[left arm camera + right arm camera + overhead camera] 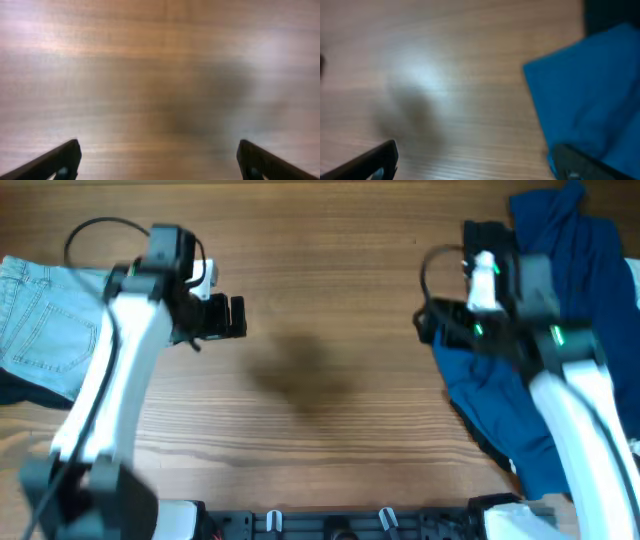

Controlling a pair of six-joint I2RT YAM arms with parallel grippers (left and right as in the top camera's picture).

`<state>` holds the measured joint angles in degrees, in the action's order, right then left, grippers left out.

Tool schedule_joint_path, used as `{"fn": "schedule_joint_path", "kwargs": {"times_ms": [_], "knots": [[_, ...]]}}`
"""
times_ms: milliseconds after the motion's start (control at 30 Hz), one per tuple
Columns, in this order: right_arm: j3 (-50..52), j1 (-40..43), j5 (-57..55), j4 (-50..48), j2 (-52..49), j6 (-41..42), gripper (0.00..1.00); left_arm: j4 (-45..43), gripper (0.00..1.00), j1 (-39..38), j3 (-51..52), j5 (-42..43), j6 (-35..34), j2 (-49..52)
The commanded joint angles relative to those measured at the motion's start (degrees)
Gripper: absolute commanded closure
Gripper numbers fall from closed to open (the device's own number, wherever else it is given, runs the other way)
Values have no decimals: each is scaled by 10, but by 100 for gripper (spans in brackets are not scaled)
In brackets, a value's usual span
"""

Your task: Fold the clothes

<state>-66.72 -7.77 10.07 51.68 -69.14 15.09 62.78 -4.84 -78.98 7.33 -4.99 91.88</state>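
Observation:
Pale blue denim shorts [35, 320] lie folded at the table's left edge, on top of a dark garment [20, 390]. A heap of dark blue soft clothes [545, 410] lies at the right. It also shows in the right wrist view [590, 90]. My left gripper [232, 318] is open and empty above bare wood, right of the shorts; its fingers [159, 160] stand wide apart. My right gripper [428, 320] is open and empty at the left edge of the blue heap; one finger [580, 162] is over the blue cloth, the other over wood.
The wooden table [320, 330] lies between the two arms, with a soft shadow in its middle. A white object [505, 515] sits at the front right edge. The arm bases stand along the front edge.

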Motion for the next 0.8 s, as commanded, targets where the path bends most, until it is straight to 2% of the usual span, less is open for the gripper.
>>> {"fn": "schedule_joint_path", "kwargs": {"times_ms": [0, 67, 133, 233, 767], "knots": [[139, -24, -100, -86, 179, -16, 0, -160, 0, -19, 234, 5, -21, -236], [202, -25, -107, -129, 273, -13, 1, -227, 0, -21, 322, 5, -30, -338], [231, -25, -103, -127, 334, -14, 0, -287, 0, -21, 377, 5, -30, -421], [234, -25, -103, -93, 362, -14, 0, -254, 0, -21, 385, 5, -30, -483], [238, -25, -103, -80, 247, -14, 0, -244, 0, -21, 385, 5, -30, -482]]}}
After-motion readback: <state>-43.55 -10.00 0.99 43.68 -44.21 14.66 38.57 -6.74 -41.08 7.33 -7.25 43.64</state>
